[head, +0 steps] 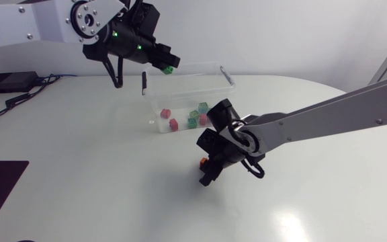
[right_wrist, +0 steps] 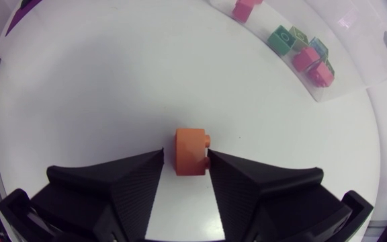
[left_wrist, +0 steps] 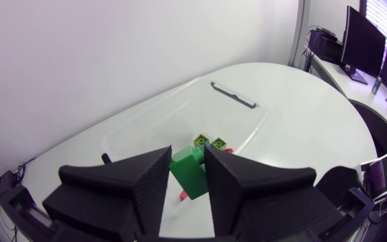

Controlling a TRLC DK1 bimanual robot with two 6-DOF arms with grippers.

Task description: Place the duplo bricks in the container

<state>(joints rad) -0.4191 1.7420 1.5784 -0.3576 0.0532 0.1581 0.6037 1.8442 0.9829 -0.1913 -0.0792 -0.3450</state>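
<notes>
- Worktop (head: 79,168): wide bare room around both arms.
- One container (head: 227,77), near the far edge, holds about six bricks (head: 173,124).
- Left hand (left_wrist: 187,156), above it, clamps one green brick (left_wrist: 188,176).
- Right hand (right_wrist: 186,156) stands open astride one orange brick (right_wrist: 190,151) on the worktop.

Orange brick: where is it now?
The orange brick sits on the table between the fingers of the right gripper, near the head view's centre, in front of the container.
</notes>
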